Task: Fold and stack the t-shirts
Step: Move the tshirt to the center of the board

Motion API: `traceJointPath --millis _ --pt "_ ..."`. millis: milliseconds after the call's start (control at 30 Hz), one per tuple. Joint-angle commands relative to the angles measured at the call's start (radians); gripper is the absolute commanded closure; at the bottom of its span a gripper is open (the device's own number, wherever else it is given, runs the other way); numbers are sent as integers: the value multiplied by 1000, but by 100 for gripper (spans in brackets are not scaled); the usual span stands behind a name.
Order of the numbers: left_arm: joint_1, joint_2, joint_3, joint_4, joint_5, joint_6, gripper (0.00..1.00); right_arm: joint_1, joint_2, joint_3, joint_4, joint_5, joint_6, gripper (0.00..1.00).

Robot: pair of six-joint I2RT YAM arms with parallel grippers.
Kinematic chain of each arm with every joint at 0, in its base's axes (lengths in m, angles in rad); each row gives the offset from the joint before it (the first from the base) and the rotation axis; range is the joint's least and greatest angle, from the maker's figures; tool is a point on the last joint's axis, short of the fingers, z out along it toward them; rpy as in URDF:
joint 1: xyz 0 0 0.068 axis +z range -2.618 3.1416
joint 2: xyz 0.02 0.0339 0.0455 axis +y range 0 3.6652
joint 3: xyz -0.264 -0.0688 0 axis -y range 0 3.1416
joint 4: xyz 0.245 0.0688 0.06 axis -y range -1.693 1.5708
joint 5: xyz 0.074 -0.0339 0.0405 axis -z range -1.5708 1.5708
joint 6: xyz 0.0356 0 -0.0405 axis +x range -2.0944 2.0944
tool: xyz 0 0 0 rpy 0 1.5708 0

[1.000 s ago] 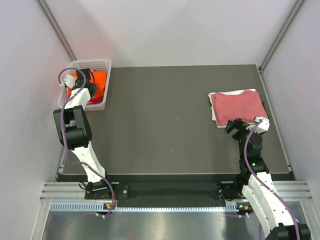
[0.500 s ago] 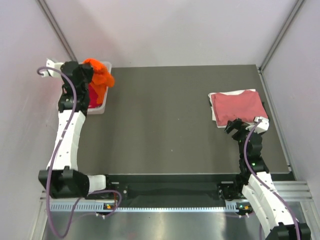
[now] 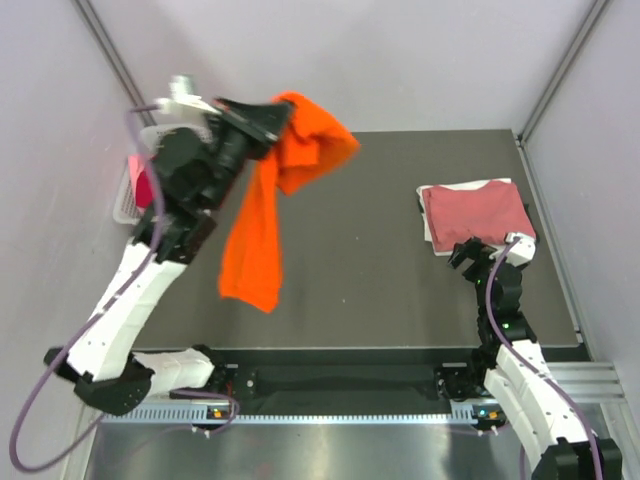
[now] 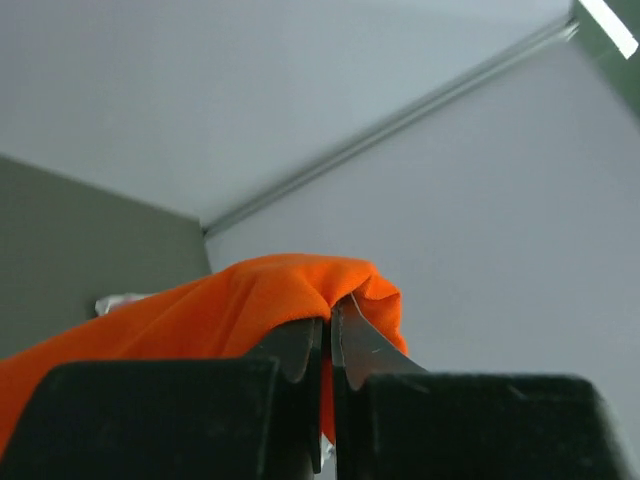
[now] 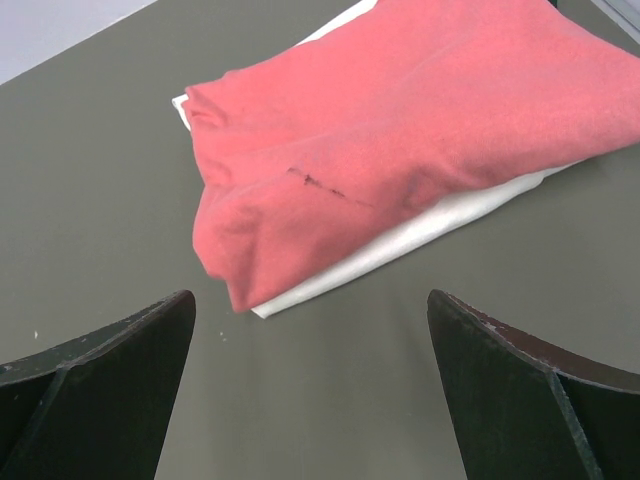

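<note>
Pinching orange t-shirt aloft, left tool clamped tight.

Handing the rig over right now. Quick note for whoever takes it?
Left gripper: shut on the orange t-shirt, which hangs in the air over the left side of the table.
Right gripper: open, empty, just short of the stack.
Done: dusty rose t-shirt folded on top of the white t-shirt, at the table's right.
Left: lay out, fold and stack the orange one; red cloth shows in the basket, likely more shirts.
</note>
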Motion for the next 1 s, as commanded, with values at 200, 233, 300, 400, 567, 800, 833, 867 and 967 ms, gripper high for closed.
traceJointPath --millis 200,233,300,400,567,800,833,867,967 --pt "4 -17 -365 -44 -206 69 48 11 27 42 23 33 3 0" --pt "4 -17 -406 -44 -203 77 48 12 35 43 23 33 2 0" --pt "64 -40 -476 -46 -191 104 16 12 50 70 11 -5 -18 0" --pt "105 -16 -565 -95 -168 166 6 15 104 124 -9 -85 -52 0" --pt "107 -3 -676 -55 -69 276 8 28 341 303 -75 -250 -95 25" --pt "99 -14 -819 109 38 391 10 53 716 561 -205 -390 -156 46" --pt "101 -4 -828 115 36 400 9 56 793 593 -224 -427 -170 53" --pt "101 1 -834 134 36 419 9 58 831 649 -251 -444 -178 57" --pt "96 20 -872 198 68 456 9 61 973 755 -314 -467 -202 71"
